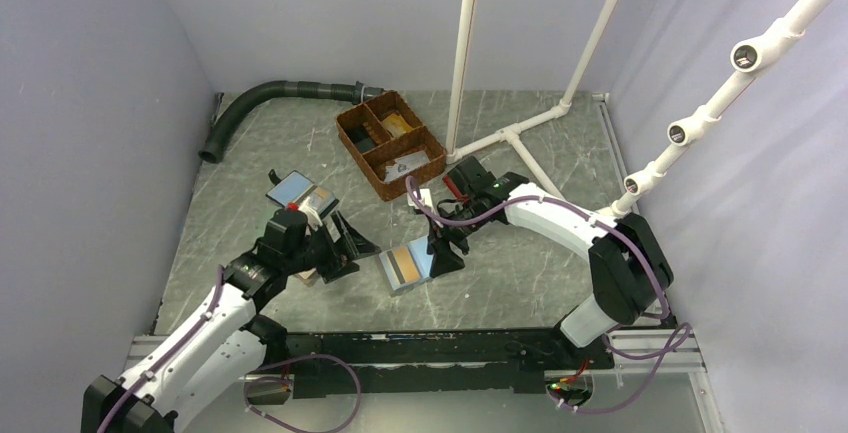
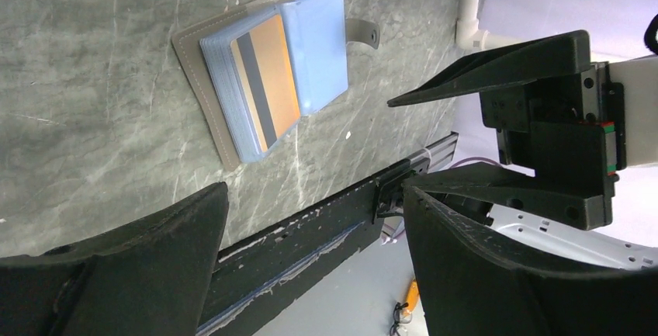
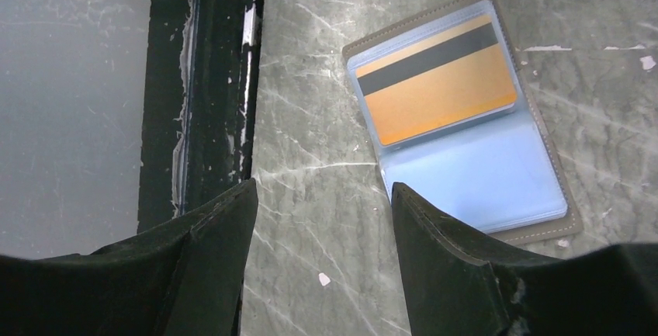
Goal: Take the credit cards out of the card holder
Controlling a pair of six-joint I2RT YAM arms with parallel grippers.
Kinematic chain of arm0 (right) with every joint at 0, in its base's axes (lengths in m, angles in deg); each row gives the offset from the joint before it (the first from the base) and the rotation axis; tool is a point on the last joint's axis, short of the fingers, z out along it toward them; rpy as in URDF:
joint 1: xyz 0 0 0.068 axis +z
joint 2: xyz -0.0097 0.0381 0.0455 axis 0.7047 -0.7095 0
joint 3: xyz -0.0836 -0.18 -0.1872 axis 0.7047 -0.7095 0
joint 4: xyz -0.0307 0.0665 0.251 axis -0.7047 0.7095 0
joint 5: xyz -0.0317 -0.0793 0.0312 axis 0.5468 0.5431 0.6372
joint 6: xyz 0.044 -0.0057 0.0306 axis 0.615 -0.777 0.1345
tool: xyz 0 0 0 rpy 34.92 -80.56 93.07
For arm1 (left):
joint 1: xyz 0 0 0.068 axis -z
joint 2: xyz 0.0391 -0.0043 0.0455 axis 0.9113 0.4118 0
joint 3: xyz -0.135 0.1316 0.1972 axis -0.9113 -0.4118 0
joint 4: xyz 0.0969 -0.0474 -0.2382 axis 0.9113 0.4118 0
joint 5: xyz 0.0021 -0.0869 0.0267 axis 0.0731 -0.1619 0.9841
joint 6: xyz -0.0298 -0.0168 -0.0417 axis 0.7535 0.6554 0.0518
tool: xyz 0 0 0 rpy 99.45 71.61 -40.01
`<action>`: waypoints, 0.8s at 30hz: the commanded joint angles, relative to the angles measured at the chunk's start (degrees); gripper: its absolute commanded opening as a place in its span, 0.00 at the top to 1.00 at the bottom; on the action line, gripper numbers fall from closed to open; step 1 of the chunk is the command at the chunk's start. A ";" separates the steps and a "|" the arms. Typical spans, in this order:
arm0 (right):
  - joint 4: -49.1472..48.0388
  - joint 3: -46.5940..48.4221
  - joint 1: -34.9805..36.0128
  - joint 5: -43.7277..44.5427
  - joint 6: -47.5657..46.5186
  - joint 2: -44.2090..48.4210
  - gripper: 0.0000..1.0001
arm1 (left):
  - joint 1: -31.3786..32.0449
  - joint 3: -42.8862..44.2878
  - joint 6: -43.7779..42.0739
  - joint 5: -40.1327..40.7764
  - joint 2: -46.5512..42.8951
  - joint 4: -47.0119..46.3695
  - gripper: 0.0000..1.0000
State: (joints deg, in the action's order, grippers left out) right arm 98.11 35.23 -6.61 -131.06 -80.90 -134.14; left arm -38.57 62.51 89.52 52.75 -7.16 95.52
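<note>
Neighbouring card holder (image 1: pixel 407 266): right fingers (image 3: pixel 450 258), basket (image 1: pixel 360 158)

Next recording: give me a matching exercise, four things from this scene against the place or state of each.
1 card holder
2 orange card
3 brown basket
4 black hose

A far left, curved
B lying open, near centre
C tucked in a light blue slot
D far centre, split into compartments

Pairs: 1-B, 2-C, 3-D, 4-A
</note>
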 commanded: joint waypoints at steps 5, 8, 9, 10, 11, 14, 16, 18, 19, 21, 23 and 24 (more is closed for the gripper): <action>-4.67 -1.56 0.04 -0.46 0.01 -1.59 0.35 | 0.79 -1.54 2.59 -0.33 4.70 -8.74 0.14; -5.57 -1.63 0.04 -0.17 0.63 -2.06 0.36 | 1.22 -3.01 3.62 -1.00 6.86 -12.61 0.19; -6.15 -1.83 0.04 0.25 1.04 -2.21 0.36 | 1.31 -3.54 4.11 -1.06 7.50 -13.99 0.21; -6.64 -2.12 0.04 0.83 1.35 -2.30 0.37 | 1.36 -4.07 4.46 -1.14 8.19 -15.29 0.22; -7.09 -2.40 0.04 1.41 1.54 -2.35 0.37 | 1.36 -4.44 4.66 -1.19 9.06 -16.42 0.24; -9.81 -3.53 -0.07 3.61 3.42 -2.73 0.40 | 1.45 -4.32 4.86 -1.47 12.46 -18.60 0.31; -10.57 -3.09 -0.05 4.83 4.40 -3.60 0.45 | 1.52 -4.13 4.80 -2.56 15.43 -20.50 0.35; -11.56 -2.38 -0.05 5.83 5.68 -5.00 0.53 | 1.69 -3.78 4.71 -3.57 18.33 -22.72 0.38; -12.38 -1.84 -0.05 6.89 6.64 -6.31 0.58 | 1.86 -3.46 4.67 -3.91 19.91 -23.49 0.39; -12.25 0.01 -0.07 8.47 8.12 -9.06 0.68 | 2.10 -2.47 4.19 -4.25 21.59 -23.41 0.40; -11.38 2.29 -0.07 9.44 9.58 -11.96 0.77 | 2.28 -1.33 3.49 -3.83 22.30 -21.58 0.40; -10.89 3.31 -0.05 9.46 10.13 -13.33 0.79 | 2.32 -0.92 3.26 -3.55 22.41 -20.54 0.40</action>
State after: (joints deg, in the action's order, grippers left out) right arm 88.60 33.63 -6.63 -124.00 -74.23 -143.26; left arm -36.80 58.14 93.60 50.19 14.54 75.89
